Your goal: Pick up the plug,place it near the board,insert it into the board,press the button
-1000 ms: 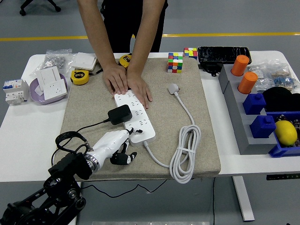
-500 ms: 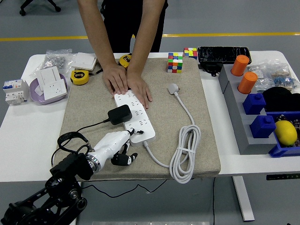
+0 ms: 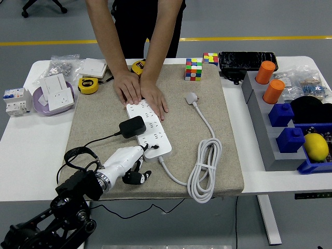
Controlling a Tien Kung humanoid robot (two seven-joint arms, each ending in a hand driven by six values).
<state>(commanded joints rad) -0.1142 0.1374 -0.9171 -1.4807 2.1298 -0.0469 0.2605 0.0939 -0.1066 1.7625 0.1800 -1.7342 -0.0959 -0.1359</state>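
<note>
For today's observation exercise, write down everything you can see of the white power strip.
The power strip is a long white plastic bar with rows of sockets, lying flat and diagonally on the beige mat. A black plug sits in its left side. A person's hands press its far end; the robot's left hand touches its near end, where its white cable leaves.

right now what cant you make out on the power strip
- Button: head view, the left hand covers the near end of the power strip.
- Far sockets: the person's hands lie over them.
- Black plug: its prongs are underneath, so how deep it sits is unclear.
</note>
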